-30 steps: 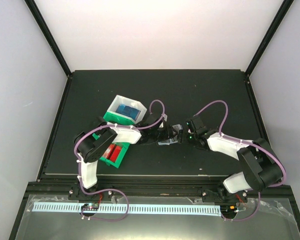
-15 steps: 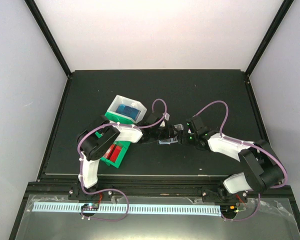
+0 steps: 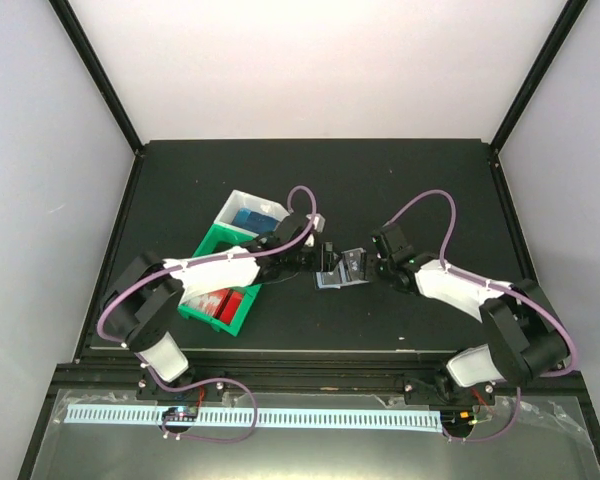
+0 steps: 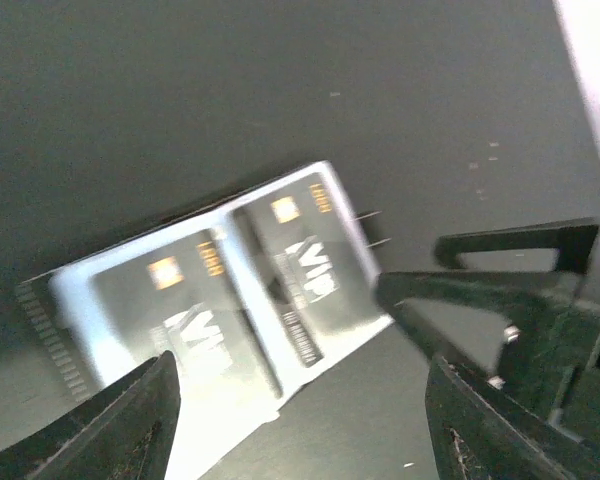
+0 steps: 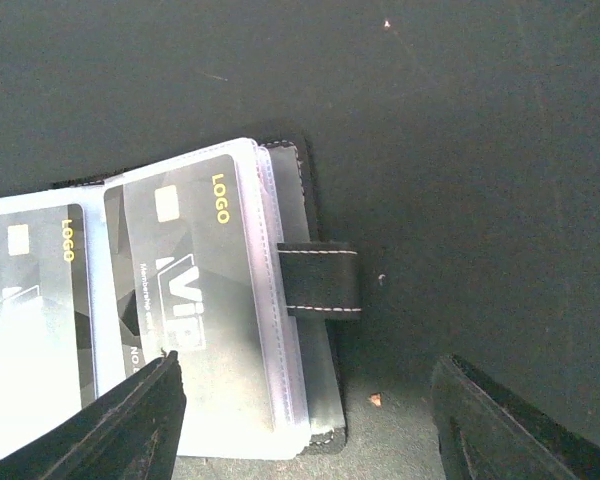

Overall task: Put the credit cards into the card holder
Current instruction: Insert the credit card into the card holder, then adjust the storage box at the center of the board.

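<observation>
The card holder (image 3: 343, 267) lies open and flat on the black table between both grippers. Its clear sleeves hold two grey VIP cards (image 4: 302, 265) (image 5: 195, 290), and its black snap strap (image 5: 320, 280) sticks out to the right. My left gripper (image 3: 321, 262) (image 4: 300, 440) hovers open at the holder's left edge, with nothing pinched between its fingers. At the strap side my right gripper (image 3: 378, 263) (image 5: 310, 430) is also open and holds nothing. More credit cards lie in the trays: blue ones (image 3: 255, 219) and red ones (image 3: 223, 304).
A white tray (image 3: 235, 205) rests against a green tray (image 3: 212, 252) at the left, under my left arm. The right gripper's fingers (image 4: 500, 290) show at the right of the left wrist view. Black frame posts edge the table.
My left arm has stretched out lower and its jaws have widened, drawing a little off the holder. The holder now lies flatter and more exposed. The right gripper has barely shifted.
</observation>
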